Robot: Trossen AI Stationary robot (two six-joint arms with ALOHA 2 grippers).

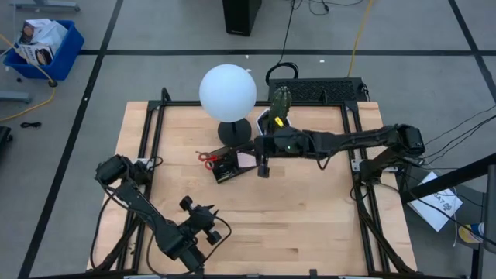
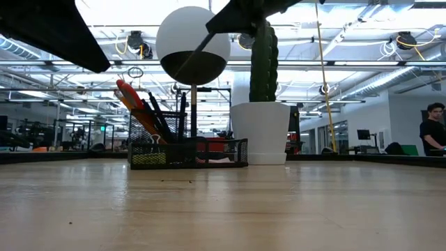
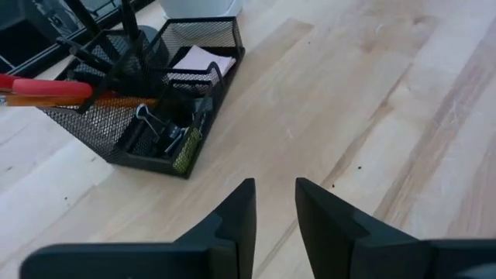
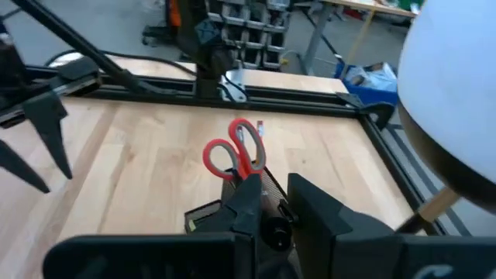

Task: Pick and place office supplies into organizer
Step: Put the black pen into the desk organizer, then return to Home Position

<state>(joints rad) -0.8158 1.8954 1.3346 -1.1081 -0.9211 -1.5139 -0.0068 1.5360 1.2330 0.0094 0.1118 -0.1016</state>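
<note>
Pale wood planks make up the tabletop (image 1: 310, 217), which sits inside a black frame on a grey workshop floor. Near its centre, at about twelve o'clock from the middle, stands the organizer (image 1: 229, 166), a black mesh tray, with the lamp (image 1: 228, 93) just behind it and the cactus pot (image 2: 260, 132) to its three o'clock side. From the look of things the task is close to done: the scissors (image 4: 235, 155) stand in the tray with their red handles leaning out toward nine o'clock, the pens (image 2: 157, 115) and an orange pencil (image 3: 116, 101) stand beside them, the pink sticky-note pad (image 3: 200, 60) lies in one compartment, and dark clips (image 3: 155, 128) lie in another. No loose supply shows on the wood. The right gripper (image 4: 267, 205) hangs directly over the tray's three o'clock end, its fingers nearly together with only a narrow gap and a thin dark pen held between them, so I judge this to be the carrying step well above the tray. The left gripper (image 3: 274, 209) waits low at about seven o'clock, fingers slightly apart and empty, pointing toward the tray. A sensible next move would be for the right arm to lower the pen into the tray's pen compartment and release it, clear of the upright handles and the lamp globe, without catching the mesh rim.
</note>
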